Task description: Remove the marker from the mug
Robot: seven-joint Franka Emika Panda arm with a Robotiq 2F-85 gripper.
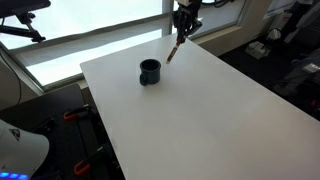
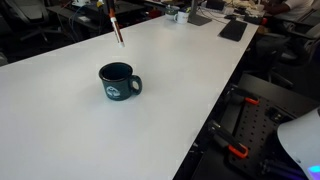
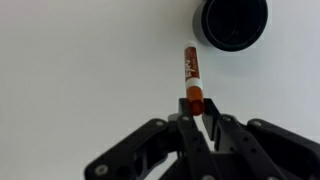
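Observation:
The dark navy mug (image 1: pixel 149 72) stands upright on the white table, with its handle to the side in an exterior view (image 2: pixel 118 82), and its rim shows at the top of the wrist view (image 3: pixel 233 22). My gripper (image 1: pixel 183 27) is shut on the reddish marker (image 1: pixel 175 50) and holds it by one end, above the table and well clear of the mug. The marker hangs tilted below the fingers (image 2: pixel 117 27). In the wrist view the marker (image 3: pixel 191 75) sticks out from between my fingertips (image 3: pixel 196 108) toward the mug.
The white table (image 1: pixel 210 110) is broad and bare around the mug. Windows and dark equipment lie beyond its far edge. In an exterior view a black keyboard-like item (image 2: pixel 233 30) and small objects lie at the table's far end.

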